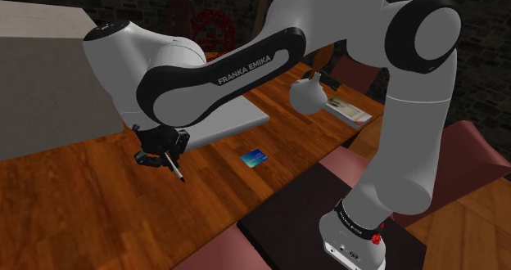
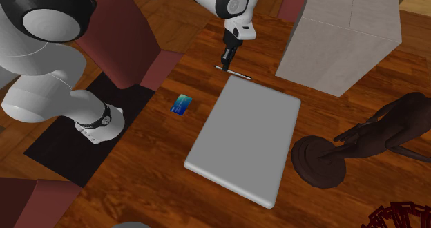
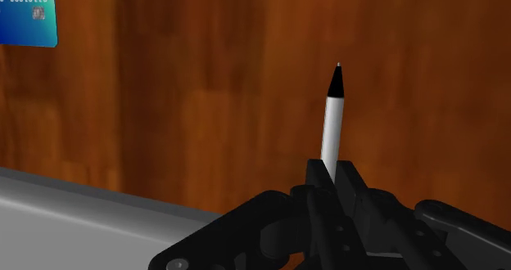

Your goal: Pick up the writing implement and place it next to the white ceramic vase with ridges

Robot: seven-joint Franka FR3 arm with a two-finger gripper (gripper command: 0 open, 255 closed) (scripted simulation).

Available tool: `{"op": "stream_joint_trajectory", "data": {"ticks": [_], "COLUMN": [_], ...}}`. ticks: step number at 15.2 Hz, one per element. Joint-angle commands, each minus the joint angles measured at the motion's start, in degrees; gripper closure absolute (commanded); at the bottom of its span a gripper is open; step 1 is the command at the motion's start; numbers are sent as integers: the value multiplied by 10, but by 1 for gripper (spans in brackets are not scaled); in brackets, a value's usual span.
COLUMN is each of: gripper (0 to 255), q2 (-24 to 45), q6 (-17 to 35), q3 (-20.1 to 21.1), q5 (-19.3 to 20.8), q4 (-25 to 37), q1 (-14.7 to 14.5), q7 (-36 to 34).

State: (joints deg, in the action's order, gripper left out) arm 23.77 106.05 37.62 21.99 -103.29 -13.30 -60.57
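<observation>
My black gripper (image 1: pixel 160 151) is shut on a pen (image 1: pixel 174 169) with a white barrel and a black tip. In the wrist view the pen (image 3: pixel 331 123) sticks out from between the fingers (image 3: pixel 314 177), which clasp its lower end. It hangs slanted over the wooden table (image 1: pixel 82 203), just off the corner of a grey flat slab (image 1: pixel 233 121). In the second exterior view the gripper (image 2: pixel 227 59) and the pen (image 2: pixel 233 71) are beside the slab's (image 2: pixel 242 140) narrow end. A white rounded vase (image 1: pixel 309 97) stands further along the table, towards the shoulder view's right, partly behind my arm.
A blue card (image 1: pixel 255 156) (image 2: pixel 182 105) (image 3: pixel 29 15) lies on the wood between the slab and my stand. A flat book (image 1: pixel 348 110) lies beside the vase. A dark statue (image 2: pixel 359 140) and a grey block (image 2: pixel 345 33) stand past the slab. Red chairs surround the table.
</observation>
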Motion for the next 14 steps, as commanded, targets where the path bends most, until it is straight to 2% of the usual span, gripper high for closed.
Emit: {"op": "stream_joint_trajectory", "data": {"ticks": [1, 5, 14], "gripper": [255, 255, 255], "q2": [0, 0, -31], "q6": [0, 0, -54], "q3": [0, 0, 10], "q5": [0, 0, -23], "q4": [0, 0, 32], "q1": [0, 0, 6], "q7": [0, 0, 20]}}
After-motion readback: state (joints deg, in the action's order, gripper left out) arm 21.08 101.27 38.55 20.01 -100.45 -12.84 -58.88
